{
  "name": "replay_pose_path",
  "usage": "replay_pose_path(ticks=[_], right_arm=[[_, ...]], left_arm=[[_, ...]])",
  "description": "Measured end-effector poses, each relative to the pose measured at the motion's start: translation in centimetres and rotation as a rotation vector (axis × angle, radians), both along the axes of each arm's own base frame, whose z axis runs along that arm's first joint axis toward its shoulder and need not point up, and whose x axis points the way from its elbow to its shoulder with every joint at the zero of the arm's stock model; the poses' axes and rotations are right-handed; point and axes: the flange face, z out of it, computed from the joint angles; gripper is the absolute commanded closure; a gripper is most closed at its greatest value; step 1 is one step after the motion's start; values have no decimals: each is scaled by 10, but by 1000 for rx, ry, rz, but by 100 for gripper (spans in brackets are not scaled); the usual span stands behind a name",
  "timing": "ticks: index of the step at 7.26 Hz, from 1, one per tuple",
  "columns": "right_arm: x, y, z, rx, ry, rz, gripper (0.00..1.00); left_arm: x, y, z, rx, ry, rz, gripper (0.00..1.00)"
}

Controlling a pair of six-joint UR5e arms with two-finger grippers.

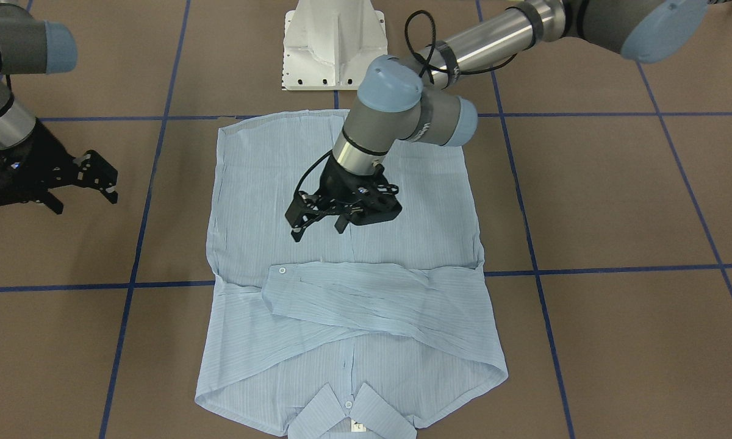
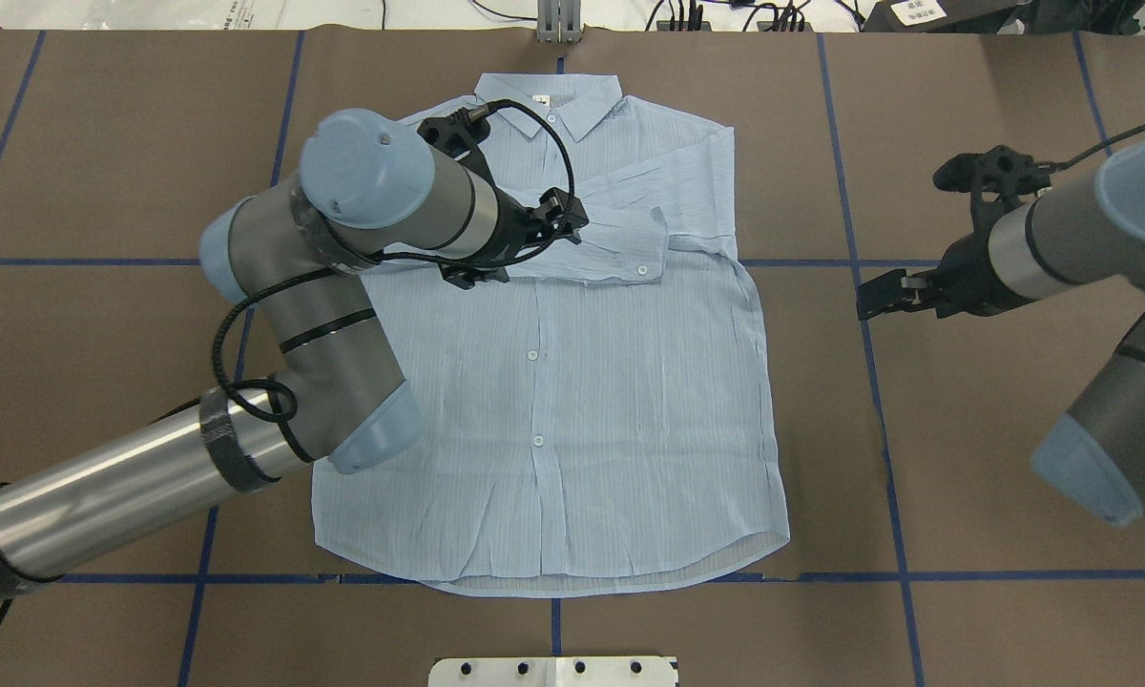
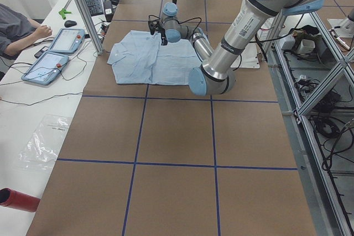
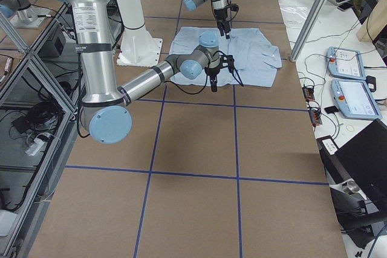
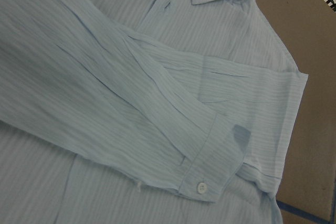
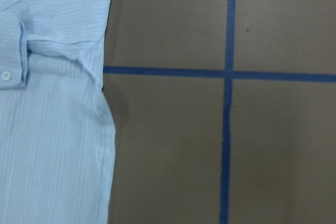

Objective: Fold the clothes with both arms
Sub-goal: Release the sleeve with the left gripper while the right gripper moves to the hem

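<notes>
Light-blue pinstripe cloth, i.e. the shirt [image 2: 582,410], lay flat on the brown table [image 1: 616,201]. It was button side up, with the collar [image 1: 351,414] at the far end from my base and the hem toward it. Both sleeves lay crossed over the chest. The upper sleeve [image 1: 372,292] ended in a buttoned cuff [image 1: 280,271] close to the shirt's edge on my R side. Judged reason: sleeves are tucked inside the body outline so that later folds give a clean rectangle.

L gripper [image 1: 318,230]: hung above the shirt near the crossed sleeves. Fingers were apart, nothing between them, and no cloth lifted. The L wrist cam showed sleeves, cuff, collar and some bare table, with no fingers in shot. Judged reason: I was positioned over the garment with an empty grasp, free to go for a next pick point.

R gripper [image 1: 85,204]: over bare table, beside the shirt's R edge and apart from the cloth. Fingers were spread and empty. The R wrist cam showed the shirt's side seam and blue tape lines [image 6: 229,98]. Judged reason: I was moving, clear of the cloth, so as not to drag the fabric.

Est. progress: sleeve stage looked done; body folds not yet made, and they should need both arms on matching edges.
</notes>
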Motion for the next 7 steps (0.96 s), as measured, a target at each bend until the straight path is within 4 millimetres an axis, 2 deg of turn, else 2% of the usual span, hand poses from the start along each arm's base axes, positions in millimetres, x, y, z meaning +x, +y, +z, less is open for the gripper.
replay_pose_path(ticks=[1, 4, 5, 6, 7], right_arm=[[-32, 32, -9, -18, 3, 27, 0], [-115, 133, -20, -48, 11, 35, 0], [-134, 162, -15, -53, 26, 22, 0], [-146, 182, -9, -53, 43, 5, 0], [-152, 191, -2, -57, 58, -6, 7]], left_arm=[[-25, 12, 6, 11, -7, 21, 1], [-60, 35, 12, 19, -3, 43, 1], [-74, 46, 17, 24, 2, 44, 1], [-85, 56, 21, 26, 3, 47, 1], [-88, 62, 21, 26, 2, 51, 1]])
